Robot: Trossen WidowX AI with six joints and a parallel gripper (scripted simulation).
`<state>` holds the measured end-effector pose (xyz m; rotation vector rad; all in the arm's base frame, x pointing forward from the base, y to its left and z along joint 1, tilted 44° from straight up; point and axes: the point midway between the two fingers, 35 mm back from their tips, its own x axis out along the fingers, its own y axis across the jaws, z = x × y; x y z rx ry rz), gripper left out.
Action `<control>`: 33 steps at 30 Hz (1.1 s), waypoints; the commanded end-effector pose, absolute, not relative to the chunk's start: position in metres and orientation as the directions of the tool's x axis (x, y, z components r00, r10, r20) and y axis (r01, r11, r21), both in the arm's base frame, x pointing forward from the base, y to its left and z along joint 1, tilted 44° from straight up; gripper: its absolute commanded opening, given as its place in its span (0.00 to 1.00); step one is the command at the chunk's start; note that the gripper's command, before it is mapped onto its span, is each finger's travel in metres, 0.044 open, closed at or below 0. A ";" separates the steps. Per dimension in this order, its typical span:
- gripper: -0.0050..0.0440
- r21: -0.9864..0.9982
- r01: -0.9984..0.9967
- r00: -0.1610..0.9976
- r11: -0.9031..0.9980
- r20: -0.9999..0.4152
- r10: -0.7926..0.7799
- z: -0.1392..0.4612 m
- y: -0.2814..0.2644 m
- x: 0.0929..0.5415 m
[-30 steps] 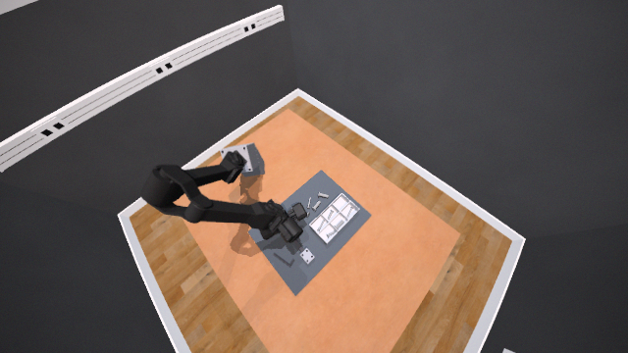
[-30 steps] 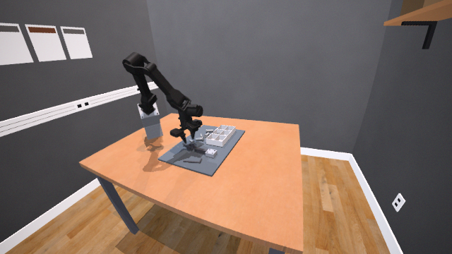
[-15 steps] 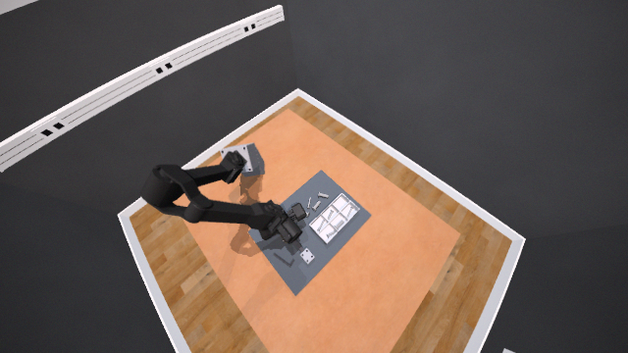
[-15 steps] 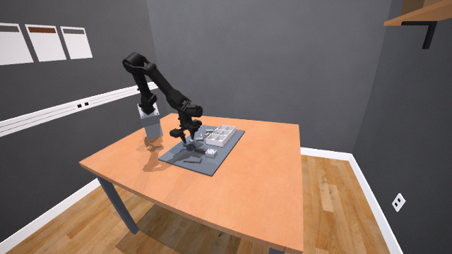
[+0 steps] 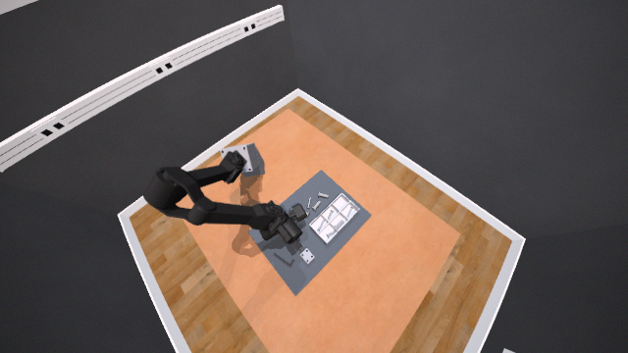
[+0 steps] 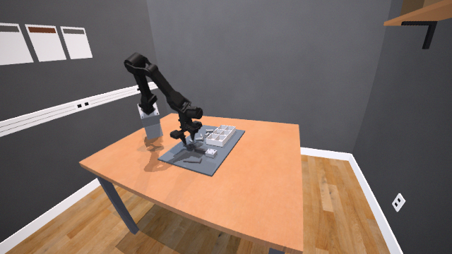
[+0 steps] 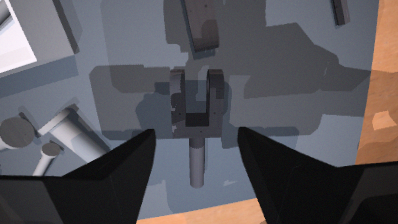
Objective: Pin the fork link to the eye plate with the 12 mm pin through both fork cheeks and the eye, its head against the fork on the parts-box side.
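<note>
The dark fork link (image 7: 196, 102) lies flat on the grey mat, its two cheeks pointing away from me and its round stem (image 7: 197, 162) pointing toward me. My gripper (image 7: 197, 134) is open, with one finger on each side of the fork's base and stem and nothing between the fingertips. It hangs low over the mat in the top and exterior views (image 5: 295, 213) (image 6: 184, 137). Several grey pins (image 7: 55, 132) lie to the left. A dark flat piece with a rounded end (image 7: 202, 30) lies just beyond the fork. A small white plate with holes (image 5: 307, 255) sits on the mat's near part.
The white compartmented parts box (image 5: 339, 218) stands on the mat beyond the gripper and to the left; its corner also shows in the wrist view (image 7: 15, 30). Loose pins (image 5: 316, 200) lie beside it. A dark bar (image 5: 284, 260) lies near the white plate. The arm's base block (image 5: 245, 159) stands at the table's far edge.
</note>
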<state>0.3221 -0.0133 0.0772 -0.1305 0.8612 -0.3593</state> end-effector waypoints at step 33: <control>0.61 -0.257 0.257 0.599 0.932 -0.714 -0.362 0.055 -0.026 0.343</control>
